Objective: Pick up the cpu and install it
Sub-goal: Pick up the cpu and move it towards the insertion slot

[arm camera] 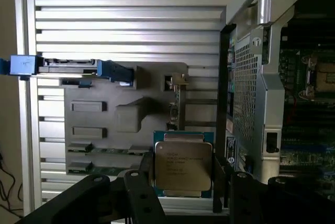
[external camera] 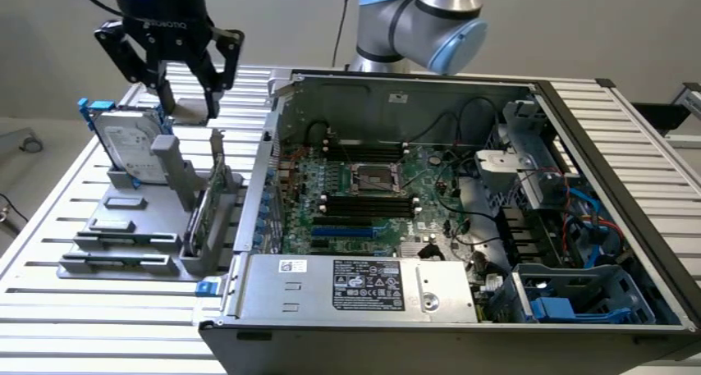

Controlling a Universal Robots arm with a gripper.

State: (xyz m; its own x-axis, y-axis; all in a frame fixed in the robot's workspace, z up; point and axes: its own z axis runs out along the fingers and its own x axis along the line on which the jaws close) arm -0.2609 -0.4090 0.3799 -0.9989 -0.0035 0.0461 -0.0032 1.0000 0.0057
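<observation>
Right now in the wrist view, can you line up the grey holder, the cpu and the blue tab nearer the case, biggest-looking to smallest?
1. grey holder
2. cpu
3. blue tab nearer the case
None look alike.

Soft, even light fills the exterior view: the ribbed silver metal table is bright and the open black computer case is shaded inside. In the wrist view the table's slats glare pale, the black tool is a dark silhouette, and the small square silver-grey cpu has a dull warm sheen.
</observation>
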